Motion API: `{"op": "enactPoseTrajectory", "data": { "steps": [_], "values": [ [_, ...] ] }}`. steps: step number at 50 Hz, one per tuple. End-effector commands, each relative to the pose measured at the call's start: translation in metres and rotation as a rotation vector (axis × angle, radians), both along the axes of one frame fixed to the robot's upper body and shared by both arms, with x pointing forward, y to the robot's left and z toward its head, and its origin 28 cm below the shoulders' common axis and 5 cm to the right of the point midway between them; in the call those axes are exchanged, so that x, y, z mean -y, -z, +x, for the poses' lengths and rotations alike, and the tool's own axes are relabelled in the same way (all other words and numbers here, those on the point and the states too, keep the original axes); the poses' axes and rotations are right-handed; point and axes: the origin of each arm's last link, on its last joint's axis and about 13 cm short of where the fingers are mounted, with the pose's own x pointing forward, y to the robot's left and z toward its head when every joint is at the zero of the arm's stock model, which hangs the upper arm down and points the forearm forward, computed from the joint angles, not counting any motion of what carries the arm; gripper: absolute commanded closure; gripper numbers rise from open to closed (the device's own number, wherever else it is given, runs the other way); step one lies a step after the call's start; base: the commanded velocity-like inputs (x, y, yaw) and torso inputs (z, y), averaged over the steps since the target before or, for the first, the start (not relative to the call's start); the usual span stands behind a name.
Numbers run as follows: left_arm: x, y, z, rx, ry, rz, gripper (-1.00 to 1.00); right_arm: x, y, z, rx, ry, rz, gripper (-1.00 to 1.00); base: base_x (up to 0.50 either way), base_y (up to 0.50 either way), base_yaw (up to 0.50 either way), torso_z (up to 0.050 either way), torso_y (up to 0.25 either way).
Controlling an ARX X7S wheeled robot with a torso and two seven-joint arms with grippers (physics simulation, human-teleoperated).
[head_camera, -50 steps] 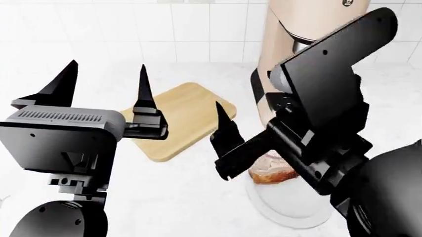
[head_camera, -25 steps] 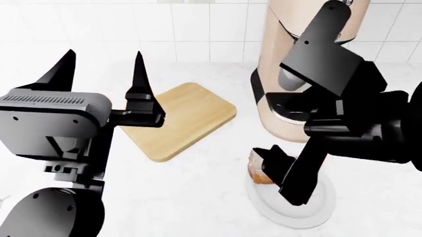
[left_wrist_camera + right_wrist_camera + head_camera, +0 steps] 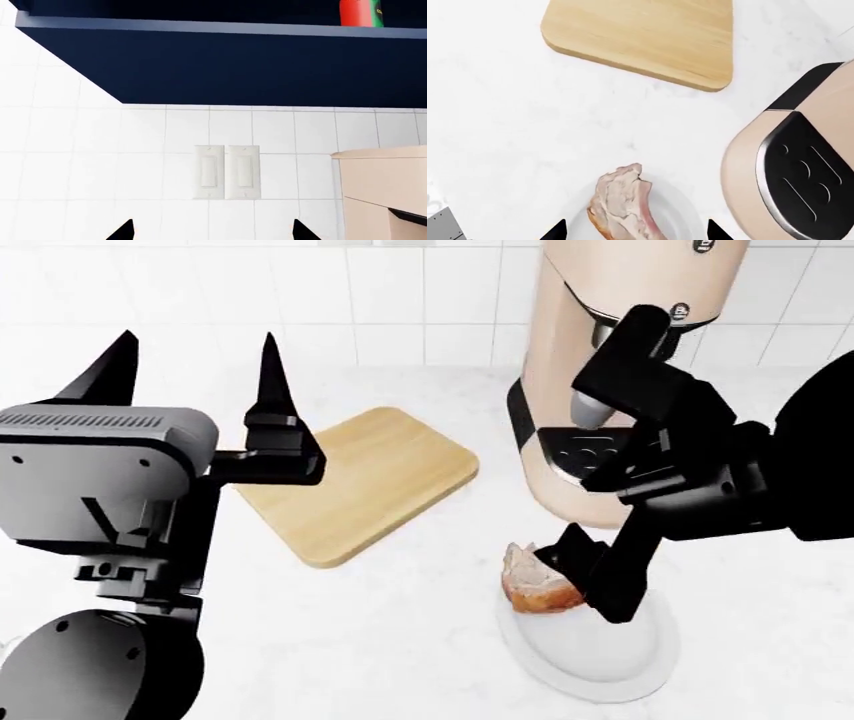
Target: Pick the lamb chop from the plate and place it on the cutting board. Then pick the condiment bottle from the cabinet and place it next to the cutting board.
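Observation:
The lamb chop (image 3: pixel 537 581) lies on the left part of the white plate (image 3: pixel 594 660). My right gripper (image 3: pixel 589 575) points down right over the chop, open. In the right wrist view the lamb chop (image 3: pixel 623 204) sits between the two wide-apart fingertips (image 3: pixel 556 231) on the plate (image 3: pixel 686 216), untouched. The wooden cutting board (image 3: pixel 363 480) lies bare to the left, also the cutting board (image 3: pixel 647 40). My left gripper (image 3: pixel 194 370) is raised at the left, open and holding nothing. Its wrist view shows the red condiment bottle (image 3: pixel 360 12) on the dark cabinet (image 3: pixel 233 65) shelf, high above.
A tall beige coffee machine (image 3: pixel 607 350) stands right behind the plate, close to my right arm; it also shows as the machine (image 3: pixel 800 175). A white tiled wall with a double switch plate (image 3: pixel 227 172) is under the cabinet. White counter lies around the board.
My right arm has swung from in front of the board down over the plate, gripper now pointing at the lamb chop. The left gripper has risen slightly.

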Motion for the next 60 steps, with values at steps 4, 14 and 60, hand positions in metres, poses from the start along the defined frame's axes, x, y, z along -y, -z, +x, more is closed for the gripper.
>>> {"op": "enactPoseTrajectory", "data": {
  "steps": [4, 14, 60],
  "values": [
    [-0.001, -0.002, -0.003, 0.002, -0.01, -0.001, -1.0, 0.0, 0.021, 0.019, -0.042, -0.011, 0.0, -1.0, 0.0, 0.0, 0.0, 0.0, 0.0],
    [-0.003, -0.003, -0.002, 0.0, -0.016, -0.001, -1.0, -0.006, 0.034, 0.026, -0.068, -0.038, 0.002, -1.0, 0.0, 0.0, 0.0, 0.0, 0.0],
    [-0.004, -0.002, 0.001, -0.017, -0.013, 0.014, -1.0, -0.006, 0.073, 0.035, -0.169, -0.049, 0.0, -1.0, 0.0, 0.0, 0.0, 0.0, 0.0]
  ]
}}
